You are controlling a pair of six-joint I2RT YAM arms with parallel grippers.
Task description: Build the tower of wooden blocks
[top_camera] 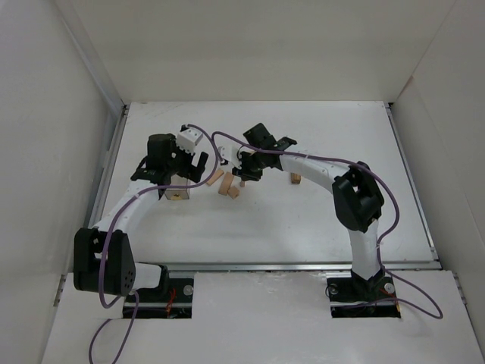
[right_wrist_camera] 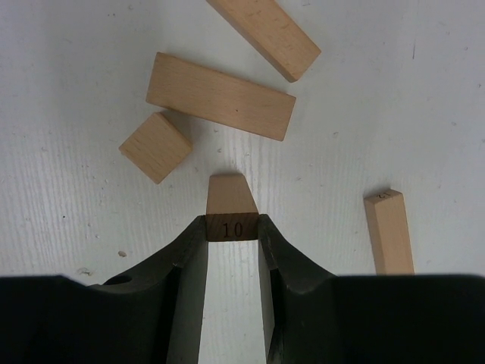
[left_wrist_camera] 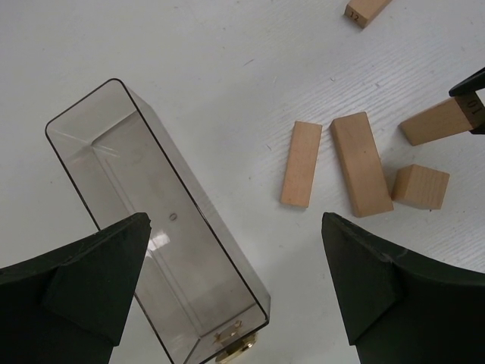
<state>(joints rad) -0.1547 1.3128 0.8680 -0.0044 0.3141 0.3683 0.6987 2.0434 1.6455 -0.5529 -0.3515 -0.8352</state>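
The wood block marked 10 [right_wrist_camera: 230, 199] is tilting down just beside the little cube [right_wrist_camera: 155, 146]. My right gripper [right_wrist_camera: 232, 227] is pinching its end tight. It is looking light, hard and smooth, so I am squeezing its flat sides. My left gripper [left_wrist_camera: 235, 227] is hanging spread wide near the cube.

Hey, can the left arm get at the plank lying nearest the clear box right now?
Probably yes. The left fingers are open, pointing down towards it, and the plank lies flat, clear of the box. The neighbouring plank sits close, so the grip looks tight.
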